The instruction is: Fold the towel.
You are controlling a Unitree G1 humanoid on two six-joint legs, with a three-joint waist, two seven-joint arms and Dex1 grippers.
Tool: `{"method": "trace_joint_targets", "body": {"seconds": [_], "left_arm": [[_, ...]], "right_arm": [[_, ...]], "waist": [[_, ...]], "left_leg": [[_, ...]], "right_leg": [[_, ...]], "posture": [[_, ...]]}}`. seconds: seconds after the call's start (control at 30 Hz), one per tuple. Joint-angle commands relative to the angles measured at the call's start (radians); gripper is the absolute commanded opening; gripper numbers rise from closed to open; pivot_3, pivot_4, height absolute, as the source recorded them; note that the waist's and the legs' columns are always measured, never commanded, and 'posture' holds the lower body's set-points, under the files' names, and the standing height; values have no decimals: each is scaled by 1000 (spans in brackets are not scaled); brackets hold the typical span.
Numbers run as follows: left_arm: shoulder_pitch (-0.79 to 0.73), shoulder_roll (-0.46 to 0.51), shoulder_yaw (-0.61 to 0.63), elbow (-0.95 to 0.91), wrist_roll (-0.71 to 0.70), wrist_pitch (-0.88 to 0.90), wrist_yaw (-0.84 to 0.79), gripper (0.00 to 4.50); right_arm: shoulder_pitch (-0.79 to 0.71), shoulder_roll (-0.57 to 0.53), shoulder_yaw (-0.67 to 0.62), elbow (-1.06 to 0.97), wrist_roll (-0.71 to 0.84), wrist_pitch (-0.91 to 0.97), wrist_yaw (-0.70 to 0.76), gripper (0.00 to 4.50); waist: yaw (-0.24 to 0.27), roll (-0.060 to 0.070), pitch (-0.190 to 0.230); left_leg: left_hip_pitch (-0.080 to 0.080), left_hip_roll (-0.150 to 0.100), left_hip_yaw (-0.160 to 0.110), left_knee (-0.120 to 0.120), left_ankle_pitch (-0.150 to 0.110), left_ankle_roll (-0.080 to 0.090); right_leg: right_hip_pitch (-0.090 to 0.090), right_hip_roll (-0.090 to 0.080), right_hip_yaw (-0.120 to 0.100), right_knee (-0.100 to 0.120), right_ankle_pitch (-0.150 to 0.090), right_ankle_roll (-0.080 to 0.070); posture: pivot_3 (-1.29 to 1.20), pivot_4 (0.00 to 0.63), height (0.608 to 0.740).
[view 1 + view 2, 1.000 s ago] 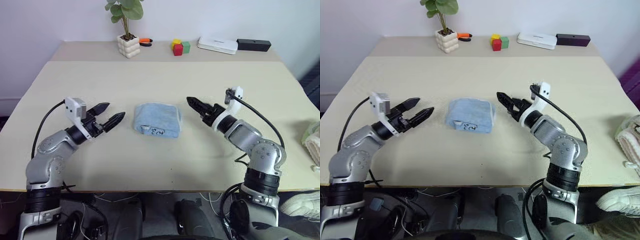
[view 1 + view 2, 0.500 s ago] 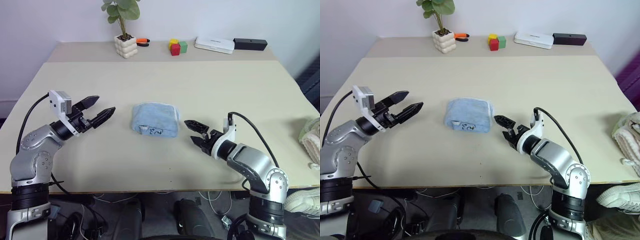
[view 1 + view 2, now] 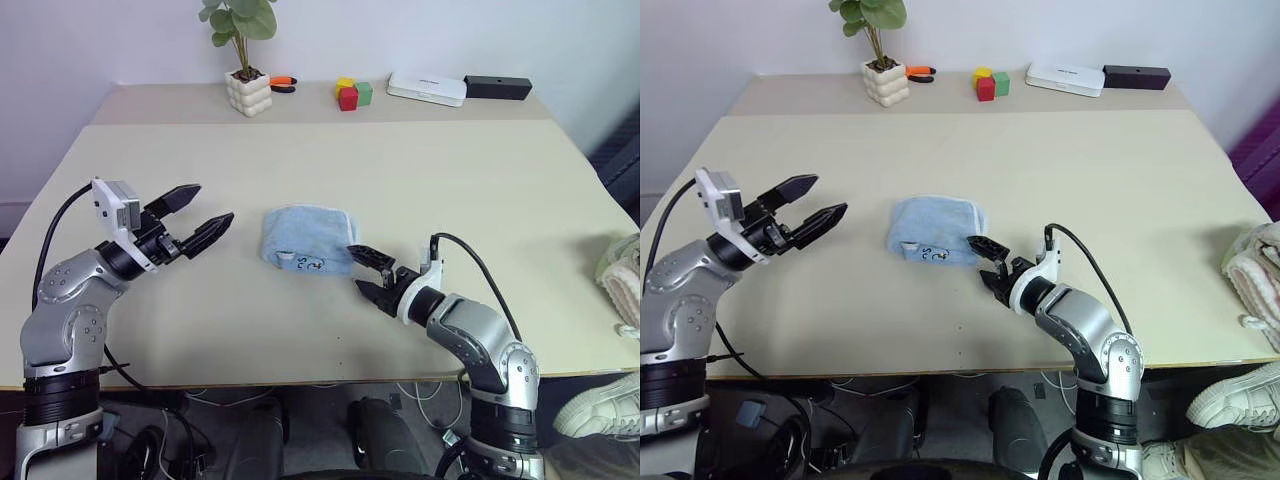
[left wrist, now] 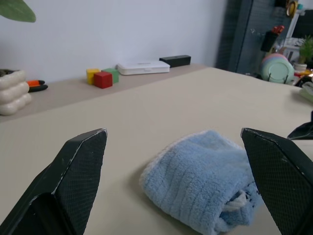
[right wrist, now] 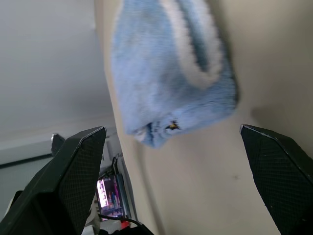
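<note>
Beige table (image 3: 300,160) holds 1 folded towel (image 3: 305,238), 1 plant (image 3: 247,55).

head stereo pair: high, looking forward and down over the table (image 3: 480,180); both eyes share the whole tabletop, the towel (image 3: 305,238) and both arms, the right eye set slightly to one side. left wrist view: low, near table level, looking along its own fingers (image 4: 73,171) across the towel toward the far wall. right wrist view: close, rolled over, facing the towel past its own fingers (image 5: 73,161). all four views share the towel.
</note>
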Motion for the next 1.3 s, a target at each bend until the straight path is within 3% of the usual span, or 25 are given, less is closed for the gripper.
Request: {"method": "trace_joint_targets", "body": {"seconds": [0.03, 0.77, 1.27, 1.3], "left_arm": [[5, 21, 39, -49, -27, -5, 9, 4500], [47, 30, 50, -127, -66, 22, 60, 4500], [54, 29, 42, -135, -72, 18, 69, 4500], [54, 30, 42, -135, -72, 19, 69, 4500]], "right_arm": [[-13, -18, -5, 16, 24, 25, 40, 4460], [-161, -80, 78, 269, -51, -6, 207, 4460], [-190, -6, 95, 325, -139, -36, 257, 4460], [-190, 0, 91, 328, -141, -39, 258, 4230]], "waist": [[0, 0, 0], [0, 0, 0], [-2, 0, 0], [-2, 0, 0]], "left_leg": [[0, 0, 0, 0, 0, 0], [0, 0, 0, 0, 0, 0], [0, 3, 1, 0, 0, 0], [0, 3, 1, 0, 0, 0]], "right_leg": [[0, 0, 0, 0, 0, 0], [0, 0, 0, -1, 0, 0], [0, 3, 0, -1, 1, -1], [0, 3, 0, -2, 1, -2]], "posture": [[0, 150, 740], [0, 150, 740], [0, 150, 740], [0, 150, 740]]}}
